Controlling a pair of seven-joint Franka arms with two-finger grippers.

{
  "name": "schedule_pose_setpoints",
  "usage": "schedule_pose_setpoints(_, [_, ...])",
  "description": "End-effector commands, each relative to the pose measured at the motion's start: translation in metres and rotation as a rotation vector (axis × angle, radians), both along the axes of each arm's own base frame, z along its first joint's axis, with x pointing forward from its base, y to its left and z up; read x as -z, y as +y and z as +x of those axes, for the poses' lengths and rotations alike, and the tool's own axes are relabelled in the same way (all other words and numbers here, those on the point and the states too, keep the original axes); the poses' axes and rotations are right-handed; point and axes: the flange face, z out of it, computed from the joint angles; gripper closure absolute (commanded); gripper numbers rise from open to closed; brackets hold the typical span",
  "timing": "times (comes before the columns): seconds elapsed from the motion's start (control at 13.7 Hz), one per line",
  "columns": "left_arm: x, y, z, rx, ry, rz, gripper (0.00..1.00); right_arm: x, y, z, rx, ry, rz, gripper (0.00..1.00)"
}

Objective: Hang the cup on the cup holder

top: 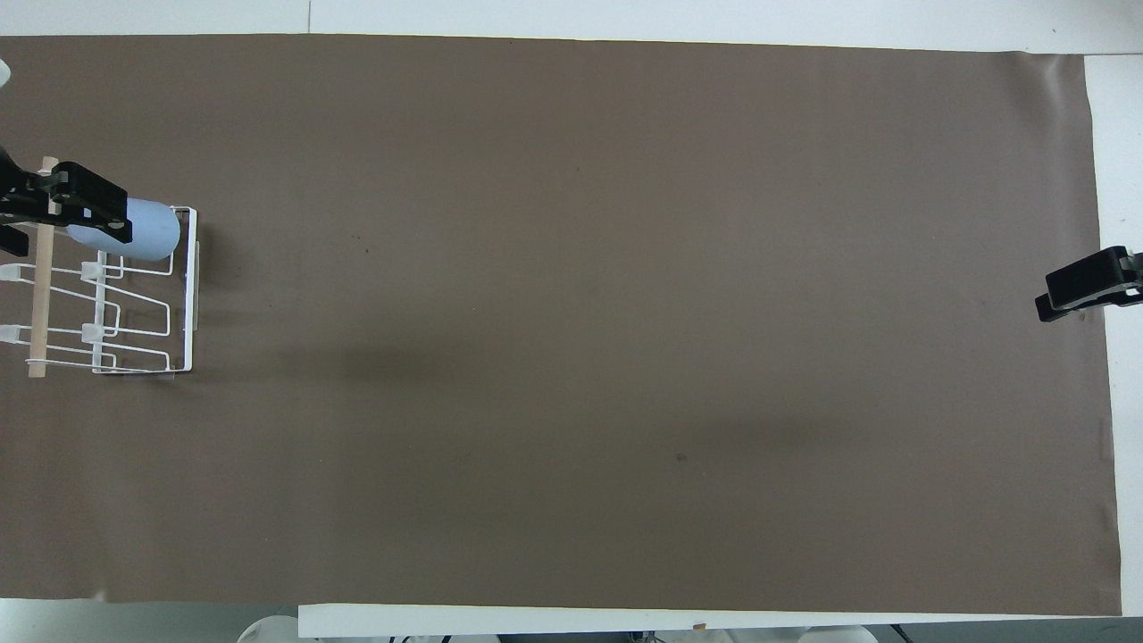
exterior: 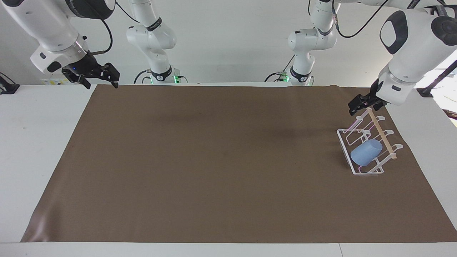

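Observation:
The light blue cup [exterior: 365, 153] [top: 152, 234] rests tilted on a prong of the white wire cup holder [exterior: 343, 144] [top: 189, 295], at the holder's end farther from the robots. The holder stands at the left arm's end of the table, with a thin wooden rod [exterior: 382, 135] across its top. My left gripper [exterior: 365, 105] [top: 54, 214] hangs open in the air over the holder, apart from the cup and holding nothing. My right gripper [exterior: 101, 84] [top: 1085, 288] waits open and raised over the mat's edge at the right arm's end.
A brown mat [exterior: 214, 160] covers most of the white table [exterior: 35, 142]. Two more robot bases [exterior: 159, 75] stand at the table's edge by the robots. A black clamp [exterior: 426, 91] sits at the table edge near the left arm.

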Motion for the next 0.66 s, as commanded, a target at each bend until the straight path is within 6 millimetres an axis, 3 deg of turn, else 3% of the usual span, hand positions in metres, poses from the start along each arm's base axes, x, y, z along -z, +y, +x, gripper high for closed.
schedule_pose_setpoints(0.0, [-0.024,-0.009,-0.019,0.038,-0.008,-0.014,0.00,0.000,0.001,-0.007,0.007,-0.003,0.007,0.01])
schedule_pose_setpoints(0.15, [-0.037,-0.005,-0.029,0.038,-0.017,-0.012,0.00,0.000,0.001,-0.007,0.007,-0.003,0.007,0.01])
schedule_pose_setpoints(0.29, [-0.035,-0.002,-0.051,0.029,-0.037,-0.004,0.00,0.000,0.001,-0.007,0.007,-0.003,0.007,0.01])
schedule_pose_setpoints(0.58, [-0.039,-0.002,-0.041,0.066,-0.115,-0.018,0.00,0.000,0.001,-0.007,0.007,-0.003,0.007,0.01])
